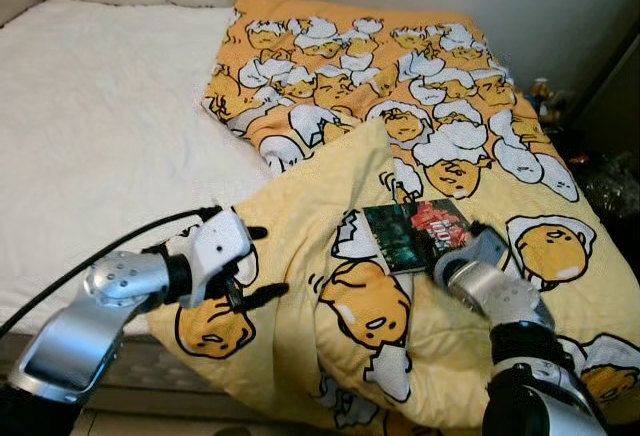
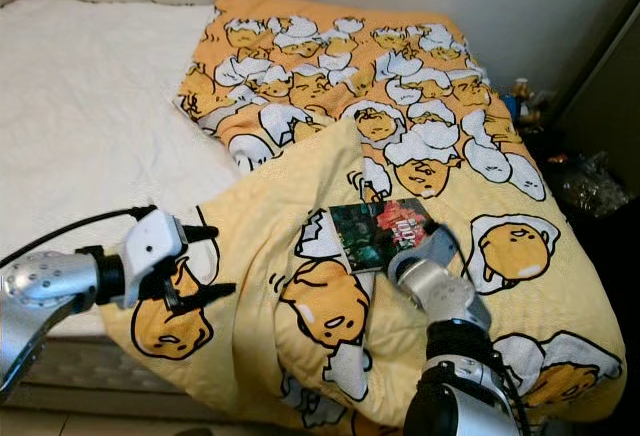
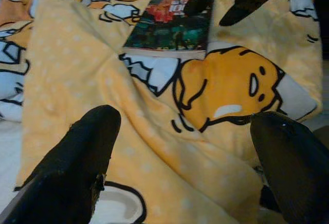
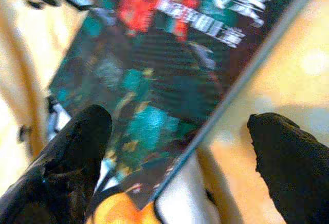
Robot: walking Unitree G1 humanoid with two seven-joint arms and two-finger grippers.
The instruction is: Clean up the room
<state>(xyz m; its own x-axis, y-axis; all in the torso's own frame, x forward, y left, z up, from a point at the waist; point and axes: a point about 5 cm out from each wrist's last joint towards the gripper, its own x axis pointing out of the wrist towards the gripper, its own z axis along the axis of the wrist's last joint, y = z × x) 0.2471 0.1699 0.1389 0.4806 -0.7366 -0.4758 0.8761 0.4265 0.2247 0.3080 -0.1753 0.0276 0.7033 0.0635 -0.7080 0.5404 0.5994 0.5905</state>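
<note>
Rumpled yellow blanket (image 1: 300,286) covers the bed, with the book (image 1: 415,233) lying flat mid-fold, so I've got the right gripper (image 4: 180,157) spread open straddling its corner while the left gripper (image 3: 185,167) hovers open nearby.

The small cluttered objects on the dark floor (image 1: 548,96) beside the bed are too small to identify; the dark glossy book cover's white lettering (image 4: 216,8) looks blurred, perhaps unreadable.

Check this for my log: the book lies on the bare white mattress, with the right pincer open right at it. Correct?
Not quite. The book lies on the yellow egg-print blanket, not on the white mattress, as the left eye view shows. The right pincer is indeed open right at it.
</note>
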